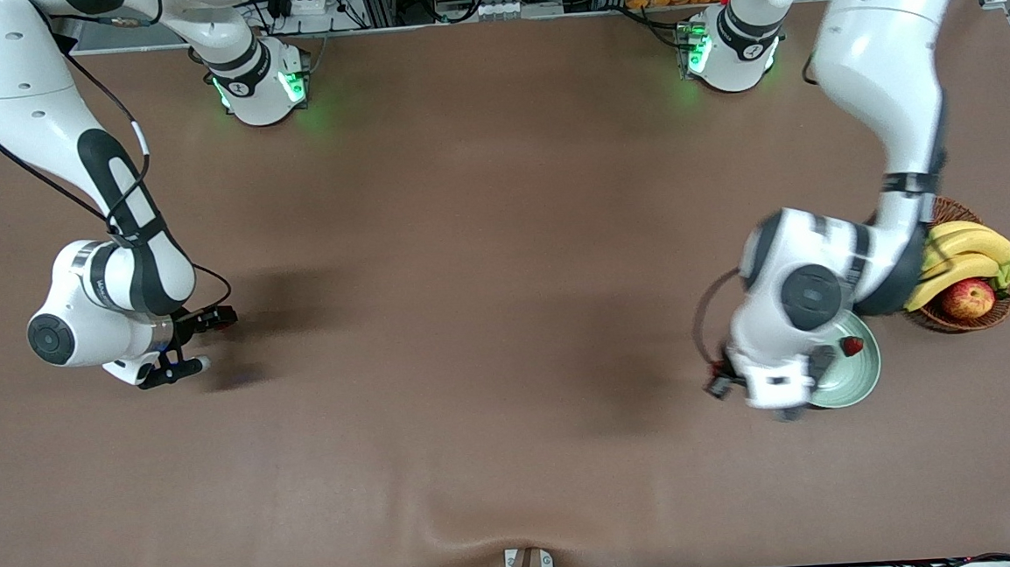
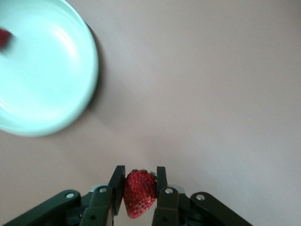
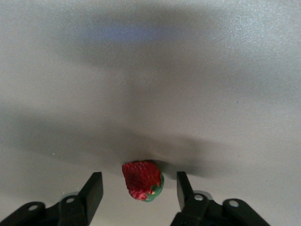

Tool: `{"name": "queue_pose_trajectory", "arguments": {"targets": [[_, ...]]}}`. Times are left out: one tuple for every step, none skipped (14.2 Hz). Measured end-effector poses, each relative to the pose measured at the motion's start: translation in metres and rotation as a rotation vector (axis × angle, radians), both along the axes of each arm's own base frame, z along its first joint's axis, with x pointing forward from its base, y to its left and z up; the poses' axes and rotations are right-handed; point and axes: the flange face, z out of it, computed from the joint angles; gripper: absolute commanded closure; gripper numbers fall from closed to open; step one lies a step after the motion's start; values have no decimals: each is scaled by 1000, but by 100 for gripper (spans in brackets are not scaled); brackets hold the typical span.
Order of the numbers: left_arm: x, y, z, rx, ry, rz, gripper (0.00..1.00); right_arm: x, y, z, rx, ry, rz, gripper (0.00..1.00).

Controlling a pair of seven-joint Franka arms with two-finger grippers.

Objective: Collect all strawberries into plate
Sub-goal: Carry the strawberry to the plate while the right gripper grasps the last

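Observation:
A dark-red strawberry [image 2: 139,195] is clamped between the fingers of my left gripper [image 2: 139,173], which is shut on it. That gripper [image 1: 721,382] hangs over the bare table just beside the pale green plate [image 1: 862,380], toward the right arm's end. The plate [image 2: 47,94] holds another strawberry [image 1: 852,345] near its rim. At the right arm's end of the table, my right gripper [image 3: 137,186] is low over a third strawberry [image 3: 141,183]. Its fingers stand open on either side of the berry, with a gap on both sides. The front view shows this gripper [image 1: 220,340] close to the tabletop.
A brown wicker basket [image 1: 954,322] with bananas [image 1: 968,255] and a red-yellow apple [image 1: 968,297] stands beside the plate at the left arm's end. The left arm's wrist covers part of the plate. Brown tabletop stretches between the two arms.

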Motion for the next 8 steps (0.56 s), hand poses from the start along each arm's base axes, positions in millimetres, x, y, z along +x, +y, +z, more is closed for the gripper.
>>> {"name": "queue_pose_trajectory", "arguments": {"targets": [[4,29,-9,21,10,24,100,0,0,0,0,1,1,38],[6,57,-19,41,23,39,100,-1,0,-1,0,2,1,45],[8,82,-30,56,38,51,100,-1,0,-1,1,2,2,51],[9,106,-40,65,53,55,100,-1,0,-1,1,2,3,60],[9,128,-49,69,68,55,100,-1,1,-1,1,1,4,68],[8,149,-56,70,82,53,100,-1,1,-1,2,-1,9,75],[6,166,-64,71,92,48,100,0,1,-1,4,-4,15,83],[3,176,-71,73,99,45,100,0,1,0,4,-8,18,87]]}}
